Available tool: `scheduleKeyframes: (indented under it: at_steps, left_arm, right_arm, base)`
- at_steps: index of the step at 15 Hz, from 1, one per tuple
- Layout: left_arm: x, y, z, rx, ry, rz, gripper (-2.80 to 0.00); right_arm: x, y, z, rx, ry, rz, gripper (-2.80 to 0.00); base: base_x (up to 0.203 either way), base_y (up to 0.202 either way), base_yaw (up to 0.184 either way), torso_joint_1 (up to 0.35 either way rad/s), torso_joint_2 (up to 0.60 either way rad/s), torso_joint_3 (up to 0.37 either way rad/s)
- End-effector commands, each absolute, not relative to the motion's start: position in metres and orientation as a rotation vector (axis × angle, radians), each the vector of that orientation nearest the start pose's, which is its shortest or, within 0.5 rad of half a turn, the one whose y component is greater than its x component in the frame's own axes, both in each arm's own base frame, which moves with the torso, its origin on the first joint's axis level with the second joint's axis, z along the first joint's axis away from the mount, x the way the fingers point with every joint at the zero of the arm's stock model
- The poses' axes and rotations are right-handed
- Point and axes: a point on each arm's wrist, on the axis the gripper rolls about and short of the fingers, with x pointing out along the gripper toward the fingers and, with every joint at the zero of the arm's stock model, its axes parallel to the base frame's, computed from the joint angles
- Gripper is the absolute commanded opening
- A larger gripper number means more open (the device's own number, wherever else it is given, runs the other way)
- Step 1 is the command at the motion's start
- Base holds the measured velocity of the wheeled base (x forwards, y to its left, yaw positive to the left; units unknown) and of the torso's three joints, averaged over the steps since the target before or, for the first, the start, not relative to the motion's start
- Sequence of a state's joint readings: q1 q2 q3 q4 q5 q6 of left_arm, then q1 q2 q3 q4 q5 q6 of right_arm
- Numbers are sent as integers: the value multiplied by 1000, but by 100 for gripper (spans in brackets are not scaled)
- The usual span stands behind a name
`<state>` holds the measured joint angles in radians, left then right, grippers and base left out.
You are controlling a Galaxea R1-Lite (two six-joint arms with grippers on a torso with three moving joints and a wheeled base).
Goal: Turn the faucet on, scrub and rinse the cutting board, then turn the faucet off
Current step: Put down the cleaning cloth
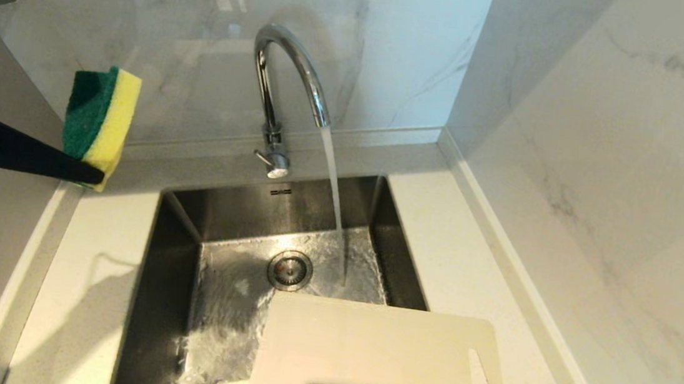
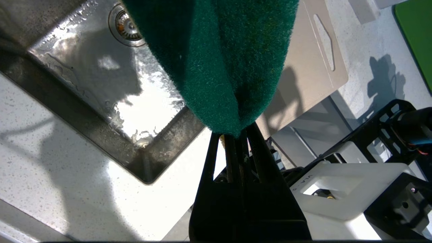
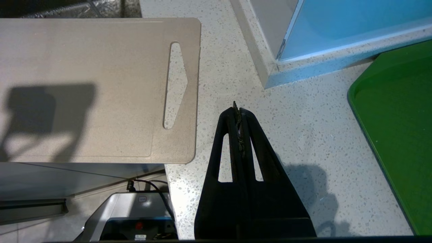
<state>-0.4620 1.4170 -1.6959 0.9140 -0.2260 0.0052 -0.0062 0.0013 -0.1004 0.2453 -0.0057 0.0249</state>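
Left gripper clamped on sponge; right gripper closed, empty. Cutting board likely stiff, light, slippery wet; grab by handle slot.

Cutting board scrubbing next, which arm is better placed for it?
Probably left: the left gripper already grips the sponge beside the running faucet. The right gripper is shut and empty beside the cutting board.

One faucet, one cutting board, one sponge (green-and-yellow), one sink.
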Motion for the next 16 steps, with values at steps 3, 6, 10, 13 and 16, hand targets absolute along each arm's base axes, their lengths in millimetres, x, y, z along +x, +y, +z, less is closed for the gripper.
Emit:
scheduleKeyframes:
  at_steps: [3,6,10,13,16]
  left_arm:
    - [163,-87,351,79,668,-661,-280]
    - [184,-99,335,136,707,-607,-280]
    - [223,-118,308,159,741,-568,-280]
    - [276,-124,267,178,854,-452,-280]
    - [329,-115,219,228,977,-233,-280]
  right_arm:
    - [-32,0,77,24,153,-14,-280]
    - [-32,0,77,25,153,-14,-280]
    - [-32,0,77,25,153,-15,-280]
    - [-32,0,77,25,153,-14,-280]
    - [-32,0,77,25,153,-15,-280]
  base:
    - [0,0,0,0,0,0]
    - [0,0,0,0,0,0]
    - [0,0,0,0,0,0]
    - [0,0,0,0,0,0]
    - [0,0,0,0,0,0]
